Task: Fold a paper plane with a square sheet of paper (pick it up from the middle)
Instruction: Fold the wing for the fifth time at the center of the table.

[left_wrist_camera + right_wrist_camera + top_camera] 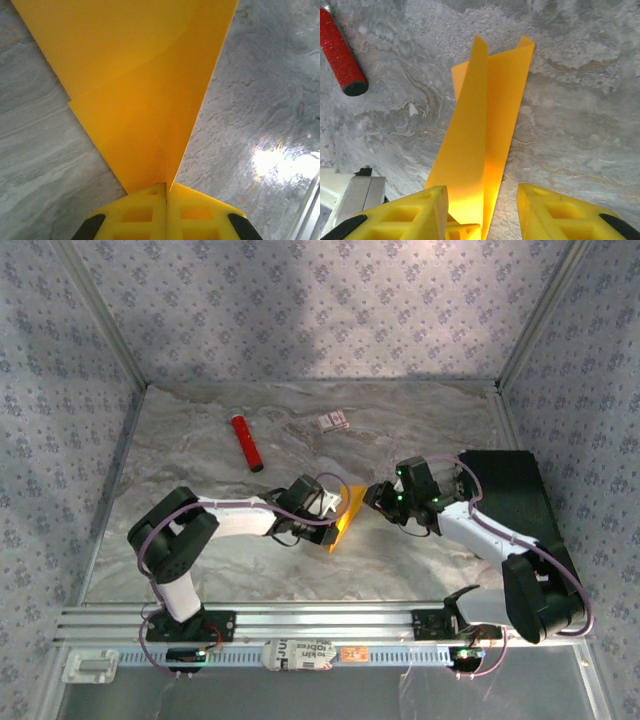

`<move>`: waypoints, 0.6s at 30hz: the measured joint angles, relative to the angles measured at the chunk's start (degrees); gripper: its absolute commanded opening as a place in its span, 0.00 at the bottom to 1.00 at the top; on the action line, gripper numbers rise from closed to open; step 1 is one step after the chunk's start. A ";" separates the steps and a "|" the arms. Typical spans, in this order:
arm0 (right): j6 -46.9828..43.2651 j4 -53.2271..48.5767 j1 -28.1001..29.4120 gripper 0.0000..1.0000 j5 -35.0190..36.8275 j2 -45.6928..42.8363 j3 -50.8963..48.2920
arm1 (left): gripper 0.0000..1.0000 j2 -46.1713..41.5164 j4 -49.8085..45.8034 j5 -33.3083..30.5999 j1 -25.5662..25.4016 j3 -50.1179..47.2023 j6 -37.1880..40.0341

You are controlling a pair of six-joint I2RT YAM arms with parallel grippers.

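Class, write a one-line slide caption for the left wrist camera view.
The left gripper, shut, pinches one end of the folded orange-yellow sheet of paper over the marbled table.

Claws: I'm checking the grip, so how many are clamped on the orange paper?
1. The left claw is shut on the folded orange paper; the right claw stands open beside the paper.

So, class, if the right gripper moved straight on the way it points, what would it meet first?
Probably the folded square sheet of paper, standing ahead of the right gripper's open fingers; depth is unclear.
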 measured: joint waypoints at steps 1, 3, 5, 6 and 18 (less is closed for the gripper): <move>-0.20 0.37 0.28 0.38 0.02 0.00 -0.11 | 0.00 0.31 0.52 0.59 0.11 -0.07 -0.28; -0.68 1.57 0.94 0.37 0.26 -0.20 -0.68 | 0.00 0.98 1.79 1.77 0.46 -0.46 -1.31; -1.01 2.69 1.66 0.36 0.90 -0.87 -1.60 | 0.00 1.55 2.99 2.80 0.85 -1.03 -2.23; -1.25 3.19 2.01 0.35 1.40 -1.40 -2.21 | 0.00 1.84 3.32 3.21 1.07 -1.22 -2.56; -5.09 7.58 3.41 0.25 -0.83 -2.62 -4.24 | 0.00 2.78 7.08 5.77 2.14 -2.78 -5.95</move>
